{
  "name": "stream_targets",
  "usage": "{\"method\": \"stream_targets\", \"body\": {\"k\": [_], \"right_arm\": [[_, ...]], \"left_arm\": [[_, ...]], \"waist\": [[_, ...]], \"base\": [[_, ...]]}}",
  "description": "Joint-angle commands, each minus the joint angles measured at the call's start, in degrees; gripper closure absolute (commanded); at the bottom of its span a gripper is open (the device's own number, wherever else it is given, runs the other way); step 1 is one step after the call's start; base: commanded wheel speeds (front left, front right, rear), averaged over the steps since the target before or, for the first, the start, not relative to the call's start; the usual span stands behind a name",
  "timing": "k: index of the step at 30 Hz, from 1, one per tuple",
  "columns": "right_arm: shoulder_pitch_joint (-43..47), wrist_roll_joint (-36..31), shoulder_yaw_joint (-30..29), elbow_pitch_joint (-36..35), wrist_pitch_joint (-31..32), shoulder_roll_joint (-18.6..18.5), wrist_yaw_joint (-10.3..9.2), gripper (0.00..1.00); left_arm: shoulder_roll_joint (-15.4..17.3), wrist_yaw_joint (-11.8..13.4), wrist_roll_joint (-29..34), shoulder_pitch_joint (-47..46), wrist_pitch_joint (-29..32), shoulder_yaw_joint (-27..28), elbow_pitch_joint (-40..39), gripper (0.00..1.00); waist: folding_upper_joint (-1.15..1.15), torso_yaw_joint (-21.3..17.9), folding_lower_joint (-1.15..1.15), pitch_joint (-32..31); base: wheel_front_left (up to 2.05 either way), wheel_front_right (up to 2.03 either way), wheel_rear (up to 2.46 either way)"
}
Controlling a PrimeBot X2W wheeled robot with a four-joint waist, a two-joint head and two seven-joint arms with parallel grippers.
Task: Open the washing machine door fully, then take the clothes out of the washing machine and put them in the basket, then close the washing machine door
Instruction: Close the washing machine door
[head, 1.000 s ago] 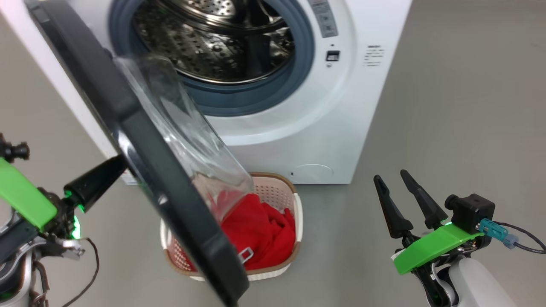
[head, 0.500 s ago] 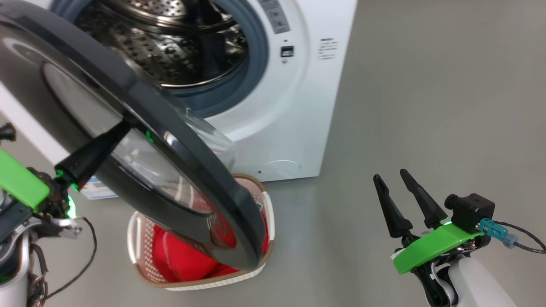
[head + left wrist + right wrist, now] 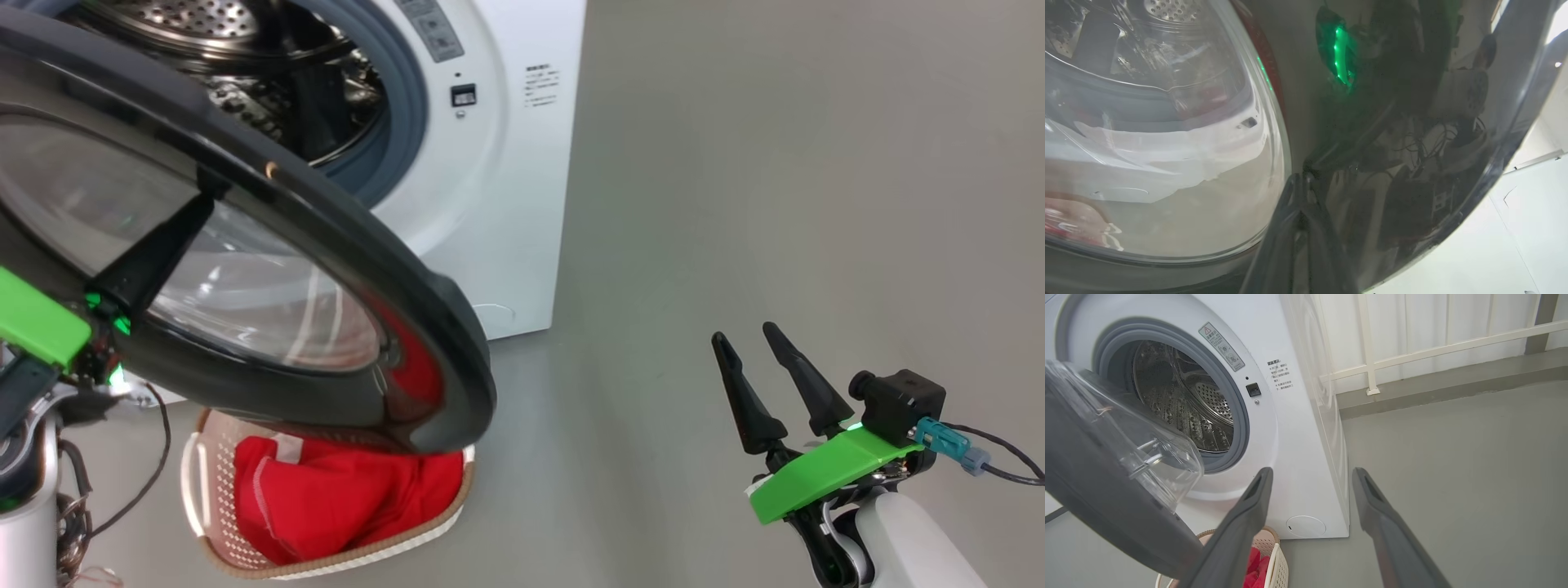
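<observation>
Already the red clothes (image 3: 343, 498) lay in the basket (image 3: 208, 490). My left gripper (image 3: 196, 214), pressed together, leaned on the half-open washing machine door (image 3: 351, 253); my right gripper (image 3: 744, 333) hung spread. Only shutting the door was left.

Washing machine (image 3: 1306, 428), white front panel:
- Grey sticker (image 3: 1221, 346), upper left of the right wrist view, is showing a red warning triangle. Its lines of print are reading too small to make out.
- Block of small dark print (image 3: 1276, 375), just right of the sticker, is showing characters too fine to read.
</observation>
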Motion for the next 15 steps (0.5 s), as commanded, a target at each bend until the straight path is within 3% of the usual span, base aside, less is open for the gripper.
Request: {"method": "stream_targets", "body": {"k": [1,15], "right_arm": [[-1.5,0.0,1.04,-1.59,-0.28,0.04,0.09,0.0],[-2.0,-0.02,0.61,-1.66,-0.28,0.37,0.09,0.0]], "left_arm": [[1.58,-1.03,0.78,-3.57,-0.66,1.88,-1.14,1.0],[1.39,-1.51,5.42,-6.99,-6.69,2.55,3.82,1.0]], "waist": [[0.0,-0.83,0.0,0.42],[0.0,-3.43,0.0,1.21]], "base": [[0.0,0.0,0.0],[0.0,0.0,0.0]]}}
